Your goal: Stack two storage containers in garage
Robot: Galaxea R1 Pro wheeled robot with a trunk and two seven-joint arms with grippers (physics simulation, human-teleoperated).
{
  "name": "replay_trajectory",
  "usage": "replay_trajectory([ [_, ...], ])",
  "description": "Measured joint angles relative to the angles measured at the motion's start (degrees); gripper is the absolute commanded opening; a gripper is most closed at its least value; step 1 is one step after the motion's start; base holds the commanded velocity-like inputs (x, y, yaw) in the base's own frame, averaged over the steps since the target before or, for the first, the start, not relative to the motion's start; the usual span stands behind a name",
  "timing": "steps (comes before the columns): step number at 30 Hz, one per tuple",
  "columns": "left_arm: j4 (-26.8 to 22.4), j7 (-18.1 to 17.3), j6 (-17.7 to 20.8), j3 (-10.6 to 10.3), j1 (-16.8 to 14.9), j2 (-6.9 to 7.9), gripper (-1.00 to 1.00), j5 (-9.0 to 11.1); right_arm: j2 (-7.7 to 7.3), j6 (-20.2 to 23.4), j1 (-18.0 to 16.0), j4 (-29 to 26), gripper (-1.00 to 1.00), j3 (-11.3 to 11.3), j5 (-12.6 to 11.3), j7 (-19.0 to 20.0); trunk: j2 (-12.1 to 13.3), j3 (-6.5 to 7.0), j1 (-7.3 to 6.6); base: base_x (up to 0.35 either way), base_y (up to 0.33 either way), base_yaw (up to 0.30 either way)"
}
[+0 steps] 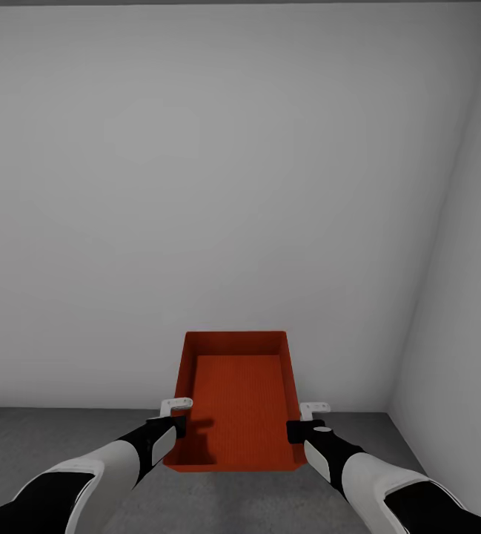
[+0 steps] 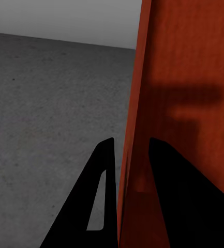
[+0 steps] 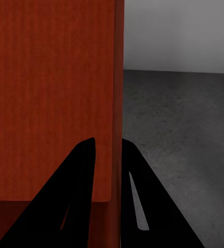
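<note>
Bin (image 1: pixel 240 400) rides in front of me above the grey garage floor (image 1: pixel 62 437), facing a pale wall (image 1: pixel 196 185); it looks stiff and light (empty, no lid), best held by its long side walls. My left gripper (image 1: pixel 175 415) and right gripper (image 1: pixel 310 419) each pinch one wall, arms reaching forward, level.

Matt orange-red container (image 1: pixel 239 397); rough mottled concrete floor (image 2: pixel 49 103).
</note>
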Motion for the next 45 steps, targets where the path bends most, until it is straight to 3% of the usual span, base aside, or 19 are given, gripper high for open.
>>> replay_trajectory([
  [45, 0.0, -0.1, 0.1, 0.0, 0.0, 0.07, -1.0, 0.0, 0.06, 0.1, 0.0, 0.0, -1.0, -0.1, 0.0, 0.0, -18.0, -8.01, 9.89, 0.0, 0.0, 0.0],
])
